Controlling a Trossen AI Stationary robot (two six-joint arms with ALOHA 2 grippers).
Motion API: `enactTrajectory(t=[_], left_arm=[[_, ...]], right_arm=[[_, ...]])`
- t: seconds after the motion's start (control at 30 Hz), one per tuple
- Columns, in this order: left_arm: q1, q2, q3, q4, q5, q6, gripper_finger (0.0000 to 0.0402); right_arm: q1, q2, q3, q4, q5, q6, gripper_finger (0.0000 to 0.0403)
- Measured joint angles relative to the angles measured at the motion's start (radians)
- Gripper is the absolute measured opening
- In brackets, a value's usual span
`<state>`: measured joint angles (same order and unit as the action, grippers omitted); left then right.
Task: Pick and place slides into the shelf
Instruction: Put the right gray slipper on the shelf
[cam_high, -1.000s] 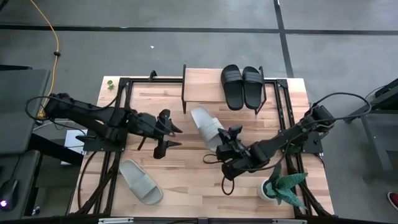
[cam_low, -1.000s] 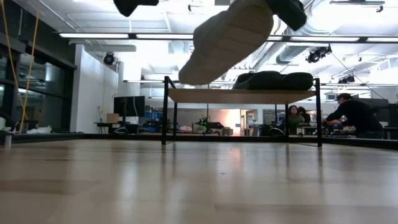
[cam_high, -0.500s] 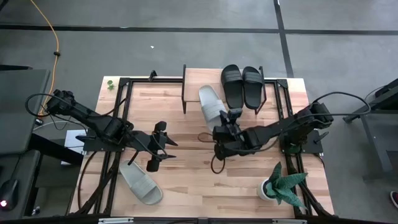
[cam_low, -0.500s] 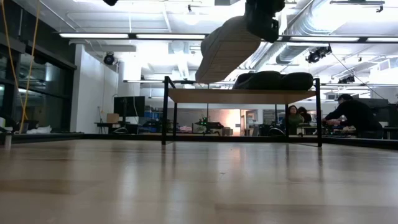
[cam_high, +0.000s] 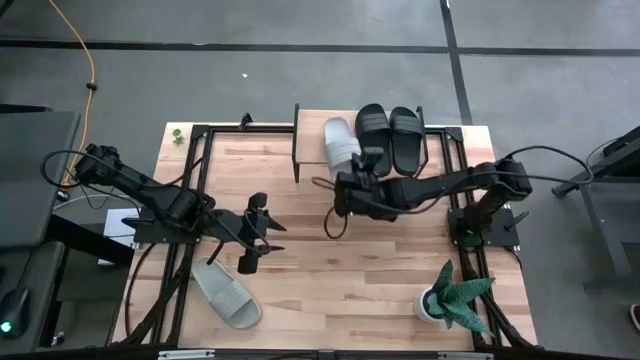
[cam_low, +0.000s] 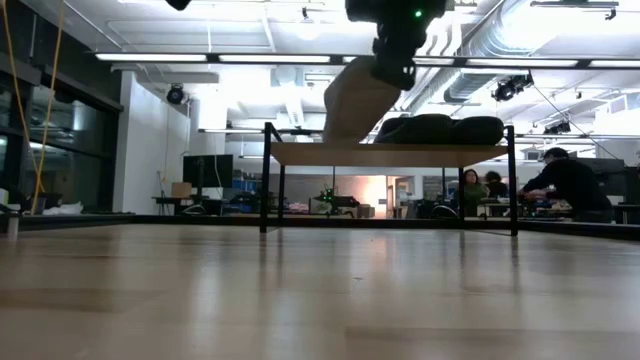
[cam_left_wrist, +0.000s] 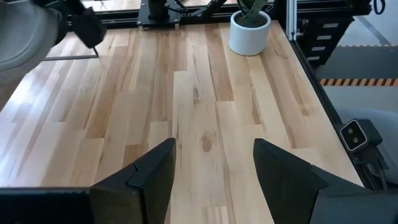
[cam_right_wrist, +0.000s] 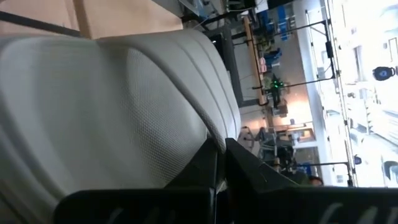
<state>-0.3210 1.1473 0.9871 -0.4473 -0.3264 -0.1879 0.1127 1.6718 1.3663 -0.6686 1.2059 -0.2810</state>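
Two black slides (cam_high: 388, 138) lie side by side on the right half of the shelf (cam_high: 312, 140); in the low view they show as black slides (cam_low: 440, 128) on the shelf board (cam_low: 390, 153). My right gripper (cam_high: 363, 170) is shut on a pale grey-green slide (cam_high: 342, 146) over the shelf, just left of the black pair. A second pale slide (cam_high: 227, 292) lies flat on the table at the near left. My left gripper (cam_high: 254, 236) hovers open just above and beyond it, with nothing between its fingers (cam_left_wrist: 149, 177). My right gripper pinches a thin pale edge (cam_right_wrist: 208, 134) at the held slide's near end between its two fingers; whether strap or sole, I cannot tell. The fingers come nearly level from the table's right and near side. The slide (cam_low: 355, 100) is tilted, far end lowest, close over the shelf board.
A potted plant in a white pot (cam_high: 445, 300) stands at the near right, also seen as a pot (cam_left_wrist: 250, 31) in the left wrist view. Black frame rails (cam_high: 190, 200) run along both table sides. Bare wood lies mid-table (cam_high: 330, 270). People sit in the room behind (cam_low: 570, 185).
My right gripper has swung from mid-table toward the far edge, carrying the pale slide over the shelf; the slide has turned to lie alongside the black pair. My left gripper has shifted a little toward the near edge, then kept still.
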Motion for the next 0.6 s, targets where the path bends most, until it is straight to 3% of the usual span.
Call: enactTrajectory(t=[0.33, 0.6], left_arm=[[0.0, 0.0, 0.0, -0.001, -0.002, 0.0, 0.0198], [0.0, 0.0, 0.0, -0.001, -0.002, 0.0, 0.0199]], right_arm=[[-0.101, 0.0, 0.0, 0.201, -0.109, -0.173, 0.0], [-0.16, 0.0, 0.0, 0.233, -0.173, -0.21, 0.0]])
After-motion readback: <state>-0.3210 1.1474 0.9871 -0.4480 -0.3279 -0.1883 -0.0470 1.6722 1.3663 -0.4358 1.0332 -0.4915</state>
